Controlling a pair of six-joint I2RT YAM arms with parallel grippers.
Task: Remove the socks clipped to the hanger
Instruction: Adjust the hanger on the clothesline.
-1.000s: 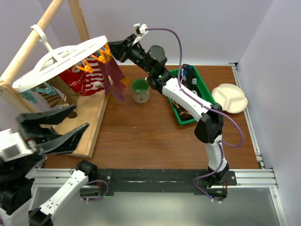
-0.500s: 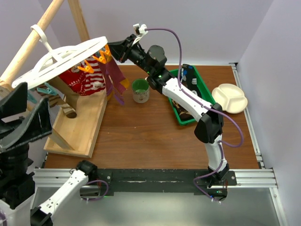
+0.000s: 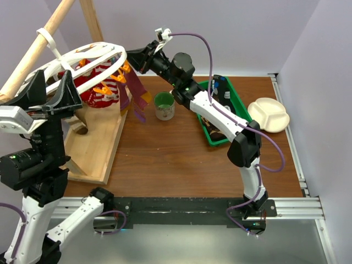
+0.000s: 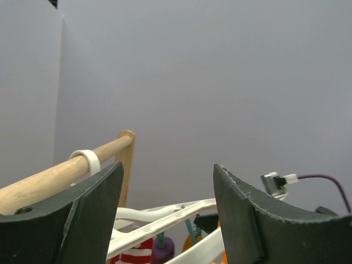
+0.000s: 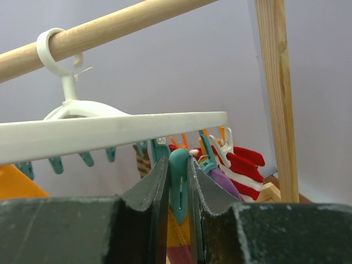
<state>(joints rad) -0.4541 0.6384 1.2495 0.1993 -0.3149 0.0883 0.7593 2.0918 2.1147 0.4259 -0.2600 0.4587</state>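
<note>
**Entry: sock hanger, right fingers on a clip**

*Top external view.* We log the hanger (image 3: 110,48), a white oval, tilted, in the upper left of the frame, hooked over the wooden pole (image 3: 30,55). The socks (image 3: 102,88) hang beneath it, red-and-white striped at centre and purple at the right edge. The right gripper (image 3: 132,58) sits at the hanger's right rim. The left gripper (image 3: 52,91) sits at its lower-left rim; we cannot tell whether it touches.

*Left wrist view.* Its fingers (image 4: 71,220) are wide apart and hold nothing. The hanger's ribs lie ahead and low, at bottom centre.

*Right wrist view.* The fingertips are narrow, pinched on a teal clip (image 5: 179,170) that hangs upright from the rim. Sock fabric drops straight below them. We judge the right arm the nearer one. The release turns on this vertical clip, with the sock coming away downward.
</note>
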